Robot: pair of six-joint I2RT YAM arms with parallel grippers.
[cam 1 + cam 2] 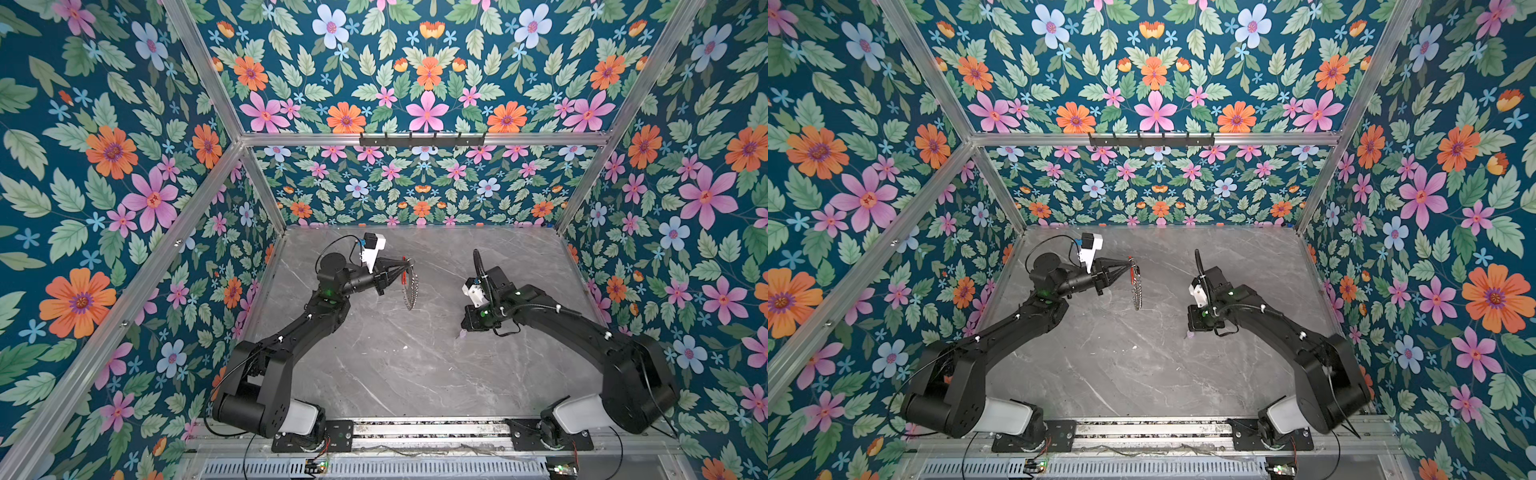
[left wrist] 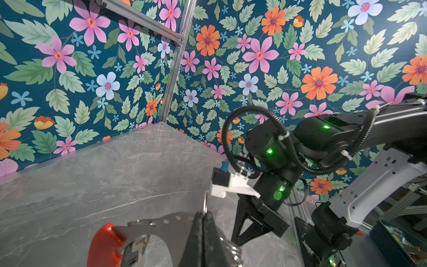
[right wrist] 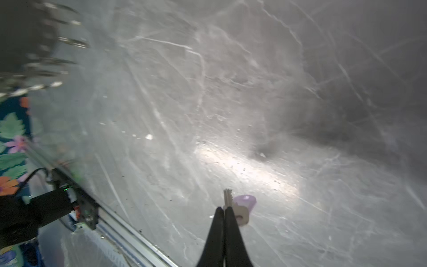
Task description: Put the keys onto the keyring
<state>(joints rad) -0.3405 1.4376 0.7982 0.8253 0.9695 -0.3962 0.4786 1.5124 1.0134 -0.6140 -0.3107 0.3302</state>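
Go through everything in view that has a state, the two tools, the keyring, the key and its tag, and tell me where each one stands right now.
left tool: shut on the keyring
right tool: shut on the key
keyring: held by the left tool, hanging free in the air
key: pinched in the right tool, not yet on the keyring
lilac tag: attached to the key, beside the right tool's tips

No text, label, brand, number or sign can be read in any view. The lilac tag [image 3: 245,200] by the key [image 3: 240,214] is too small and blurred to tell whether it bears writing.
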